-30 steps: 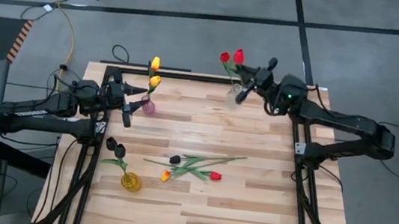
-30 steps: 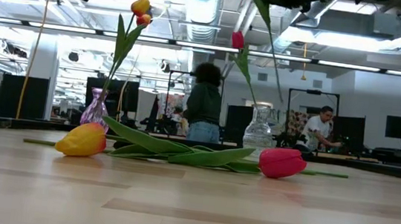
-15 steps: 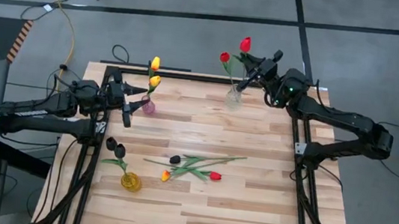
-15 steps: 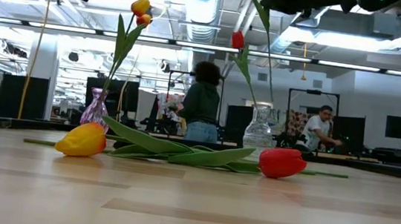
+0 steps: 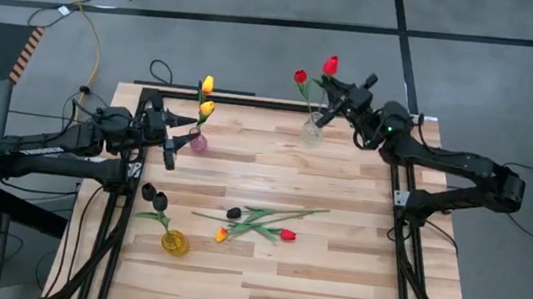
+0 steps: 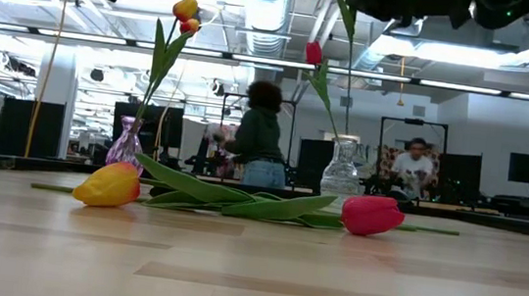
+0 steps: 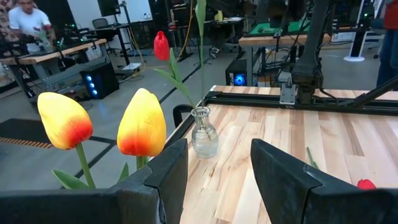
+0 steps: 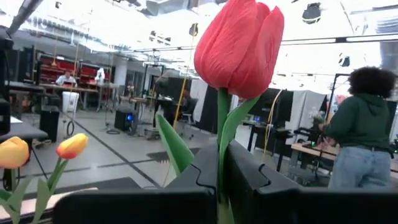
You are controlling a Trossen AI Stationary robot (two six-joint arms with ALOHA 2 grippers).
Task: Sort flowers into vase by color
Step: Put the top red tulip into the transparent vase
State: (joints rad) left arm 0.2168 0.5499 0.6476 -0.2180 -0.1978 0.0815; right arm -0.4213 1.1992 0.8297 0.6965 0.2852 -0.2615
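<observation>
While the right pincer (image 5: 333, 105) clamps the stem of a red tulip (image 5: 330, 65) over the clear vase (image 5: 312, 131) at one o'clock on the worktop (image 5: 333, 268), the left pincer (image 5: 181, 140) hangs open beside the pink vase (image 5: 198, 142) of yellow tulips (image 5: 206, 108) at ten o'clock. Three loose tulips (image 5: 256, 224) lie near the centre, and dark tulips (image 5: 153, 197) stand in a yellow vase (image 5: 174, 243) at seven o'clock.
</observation>
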